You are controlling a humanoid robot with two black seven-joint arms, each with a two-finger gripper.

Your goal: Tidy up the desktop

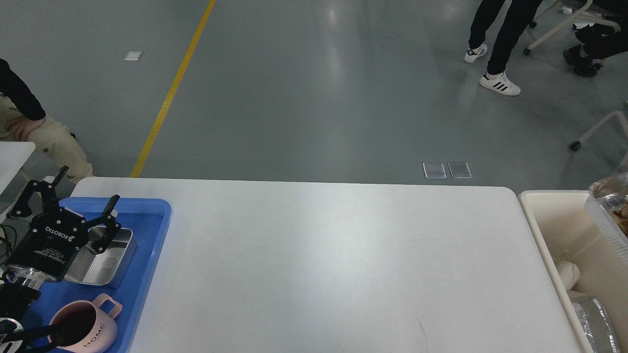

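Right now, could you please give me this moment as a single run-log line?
left gripper: jaws open over blue plastic tray | tray holds steel tin, pink mug | white desktop bare

Large smooth white rectangular desktop (pixel 333 264) with rounded corners, lying flat and level. Matte surface with faint scuffs and one short dark mark near the front right. Extends rightward from the left claw (pixel 88 196), which hangs with fingers spread wide above the far left end. Middle and right stretches bare.
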